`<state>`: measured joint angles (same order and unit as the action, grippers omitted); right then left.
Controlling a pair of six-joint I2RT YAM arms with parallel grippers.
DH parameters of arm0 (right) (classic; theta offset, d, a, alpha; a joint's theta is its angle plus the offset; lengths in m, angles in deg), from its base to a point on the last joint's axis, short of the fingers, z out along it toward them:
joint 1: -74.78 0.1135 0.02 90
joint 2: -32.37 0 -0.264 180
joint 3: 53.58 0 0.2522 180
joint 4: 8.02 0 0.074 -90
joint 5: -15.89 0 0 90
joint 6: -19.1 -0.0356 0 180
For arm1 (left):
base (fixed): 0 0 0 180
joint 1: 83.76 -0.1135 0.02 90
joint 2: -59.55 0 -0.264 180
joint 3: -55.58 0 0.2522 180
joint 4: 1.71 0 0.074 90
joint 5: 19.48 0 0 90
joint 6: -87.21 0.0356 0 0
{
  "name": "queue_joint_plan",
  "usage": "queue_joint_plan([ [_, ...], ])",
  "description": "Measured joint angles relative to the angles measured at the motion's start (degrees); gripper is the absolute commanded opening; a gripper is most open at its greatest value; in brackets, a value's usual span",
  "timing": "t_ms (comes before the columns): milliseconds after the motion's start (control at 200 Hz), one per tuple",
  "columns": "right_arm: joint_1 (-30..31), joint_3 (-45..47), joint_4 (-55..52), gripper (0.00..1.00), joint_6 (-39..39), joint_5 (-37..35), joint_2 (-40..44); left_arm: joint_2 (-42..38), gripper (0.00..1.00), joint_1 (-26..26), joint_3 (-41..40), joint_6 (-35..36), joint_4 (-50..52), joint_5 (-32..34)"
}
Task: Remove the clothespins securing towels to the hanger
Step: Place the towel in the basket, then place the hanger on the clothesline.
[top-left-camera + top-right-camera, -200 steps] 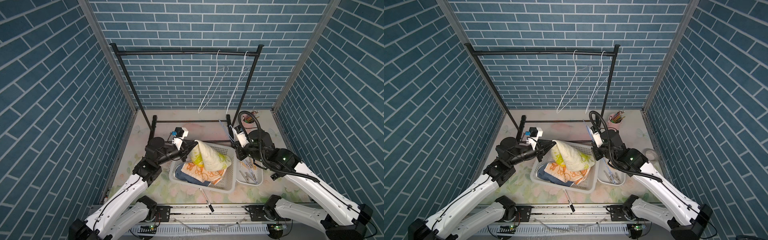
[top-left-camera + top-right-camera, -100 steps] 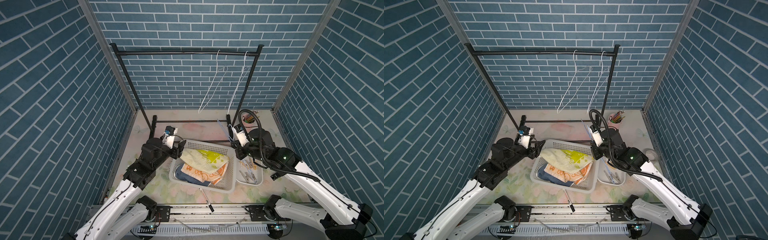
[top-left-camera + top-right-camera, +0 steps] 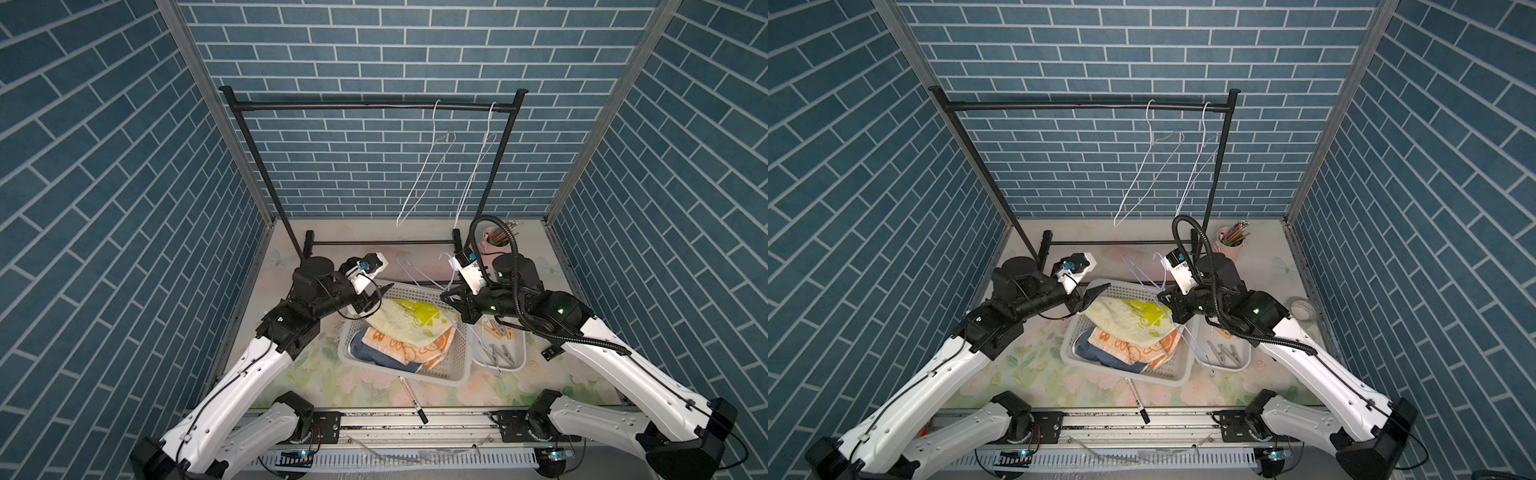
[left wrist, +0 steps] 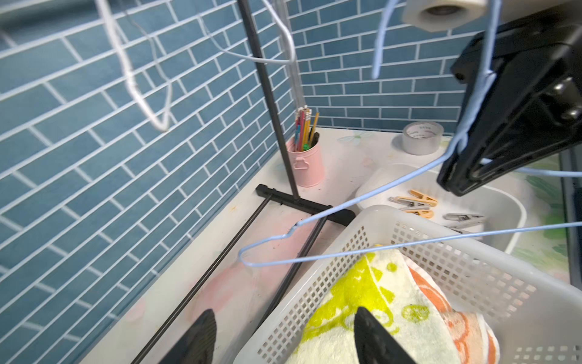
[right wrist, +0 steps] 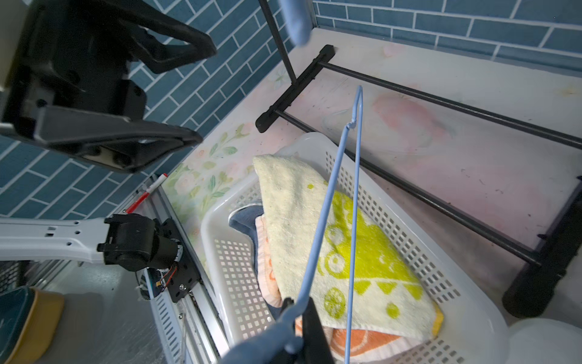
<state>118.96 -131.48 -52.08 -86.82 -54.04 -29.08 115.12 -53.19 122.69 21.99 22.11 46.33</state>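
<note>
The three towels lie piled in the white basket (image 3: 457, 353): yellow towel (image 3: 409, 320) (image 4: 362, 299) on top, orange towel (image 3: 399, 347) under it, blue towel (image 3: 365, 353) lowest. My left gripper (image 3: 379, 296) (image 4: 283, 315) hovers open over the basket's far left corner, with nothing between its fingers. My right gripper (image 3: 446, 296) (image 5: 299, 307) is shut on the bare blue wire hanger (image 3: 419, 276) (image 5: 330, 189), held above the basket's right side. Several clothespins (image 3: 496, 330) (image 4: 412, 201), tan and grey, lie loose in the white tray (image 3: 521, 353) right of the basket.
A black rack (image 3: 374, 106) stands at the back with two bare white hangers (image 3: 428, 174) on its bar. A pink cup of pencils (image 3: 496, 243) and a tape roll (image 4: 422, 138) sit at the back right. A marker pen (image 3: 411, 395) lies before the basket.
My left gripper opened and let go of the yellow towel, which dropped flat onto the pile. The right arm moved left with the hanger.
</note>
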Motion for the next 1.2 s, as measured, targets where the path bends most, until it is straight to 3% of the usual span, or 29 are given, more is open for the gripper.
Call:
queue_joint_plan([
  [245,0.0,0.0,4.15,0.0,-2.56,5.31,-1.46,7.82,0.71,1.62,0.0,8.15,-8.79,-7.34],
  [385,0.0,0.0,6.32,0.0,-3.45,7.19,-2.03,10.78,0.66,2.8,0.09,12.13,-10.75,-8.96],
  [680,0.0,0.0,8.79,0.0,-4.74,9.14,-4.68,13.22,0.21,5.86,0.9,20.9,-13.07,-4.24],
  [860,-0.52,-0.07,10.64,0.0,-5.73,8.63,-4.9,13.16,0.06,6.58,-0.07,26.51,-14.21,-1.51],
  [985,-0.76,-0.15,11.08,0.15,-5.7,7.65,-4.9,13.07,0.0,7.02,-0.79,28.46,-13.94,-1.09],
  [1200,-0.48,-2.97,2.1,0.43,-1.73,5.31,-3.21,11.8,0.0,6.47,-0.79,29.38,-14.23,2.54],
])
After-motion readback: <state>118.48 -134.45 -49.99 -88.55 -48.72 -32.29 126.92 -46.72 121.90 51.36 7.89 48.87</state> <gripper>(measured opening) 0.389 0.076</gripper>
